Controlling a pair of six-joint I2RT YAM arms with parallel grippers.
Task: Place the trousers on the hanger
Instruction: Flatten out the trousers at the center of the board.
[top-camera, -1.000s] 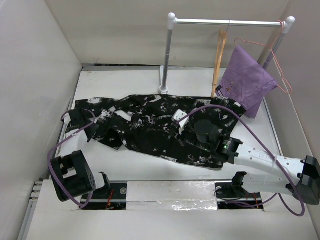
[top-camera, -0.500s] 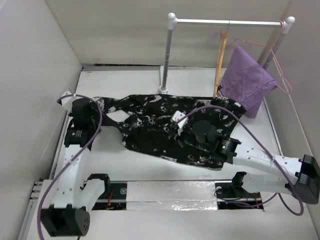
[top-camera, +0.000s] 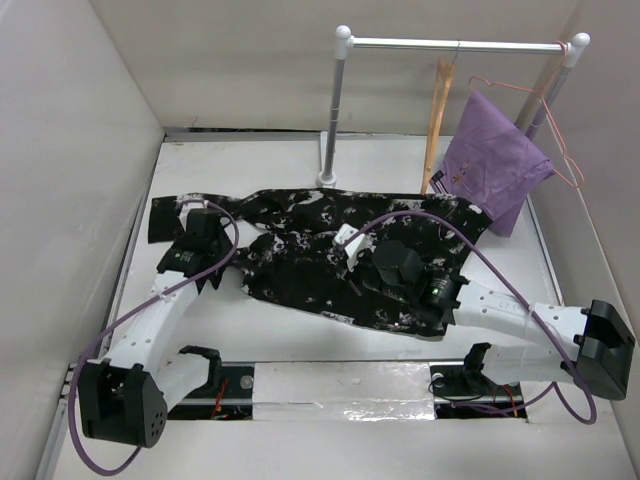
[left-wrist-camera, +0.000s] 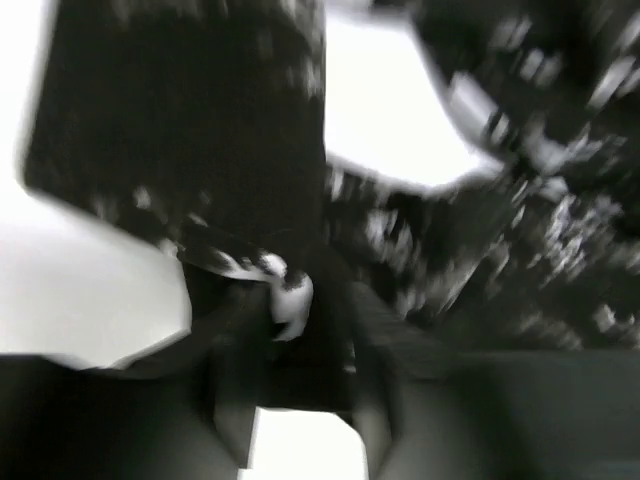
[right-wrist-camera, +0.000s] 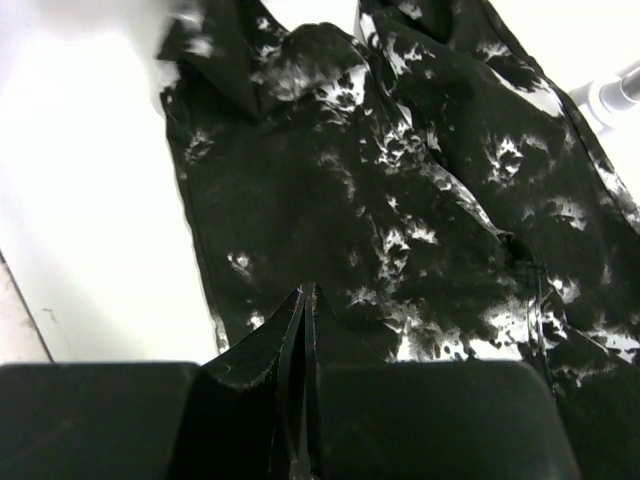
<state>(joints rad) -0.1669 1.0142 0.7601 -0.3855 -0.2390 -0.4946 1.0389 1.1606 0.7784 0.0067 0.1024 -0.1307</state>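
Black white-speckled fabric trousers (top-camera: 320, 255) lie spread on white table (top-camera: 300, 330). Right gripper (right-wrist-camera: 303, 325) pinched fully onto a trouser fold. Left gripper (top-camera: 203, 228) over the leg end; view blurred, opening cannot be told. Light tan wooden hanger (top-camera: 437, 120) hangs from metal rail (top-camera: 450, 44).

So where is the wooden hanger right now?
In the top view, the wooden hanger hangs from the rail at back right, just left of the purple cloth.
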